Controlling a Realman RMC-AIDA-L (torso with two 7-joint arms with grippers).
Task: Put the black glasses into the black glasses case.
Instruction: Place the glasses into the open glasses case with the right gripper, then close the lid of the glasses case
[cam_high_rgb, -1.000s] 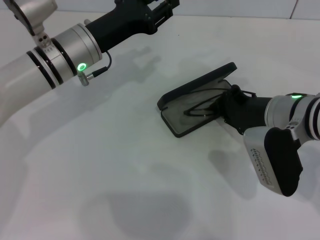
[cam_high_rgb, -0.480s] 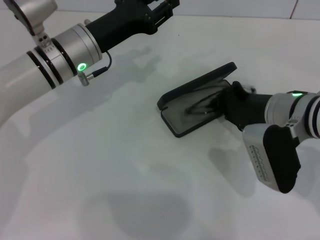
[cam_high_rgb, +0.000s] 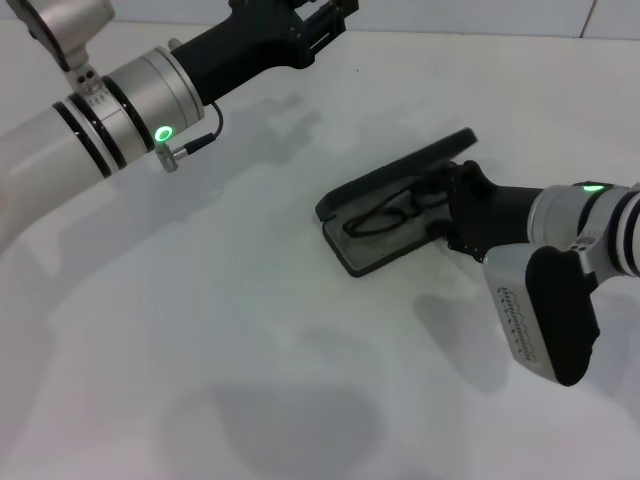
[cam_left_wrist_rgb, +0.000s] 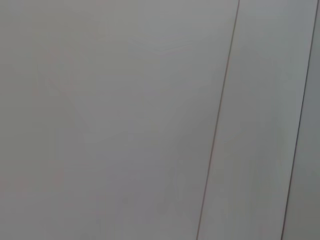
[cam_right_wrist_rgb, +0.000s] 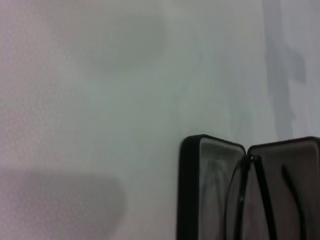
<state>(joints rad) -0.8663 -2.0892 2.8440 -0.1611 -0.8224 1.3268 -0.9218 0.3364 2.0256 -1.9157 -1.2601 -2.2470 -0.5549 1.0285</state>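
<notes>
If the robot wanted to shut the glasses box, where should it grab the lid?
Probably the lid's free long edge, the raised far edge opposite the hinge, coming from behind and above. The black glasses case lies open on the table with its lid tilted back, so pushing there swings it over the black glasses. The right gripper is already beside it.

White table surface and pale wall panels

A plain white table (cam_high_rgb: 250, 330) is seen across the head view, marked only by soft grey shadows, one broad patch lying near the front edge and fainter ones farther back. At the far edge of the table a pale wall (cam_high_rgb: 480, 15) is met. In the left wrist view only flat, light grey panels (cam_left_wrist_rgb: 110, 120) are shown, divided by two thin dark seams (cam_left_wrist_rgb: 217, 125) that run nearly upright, slightly slanted.
</notes>
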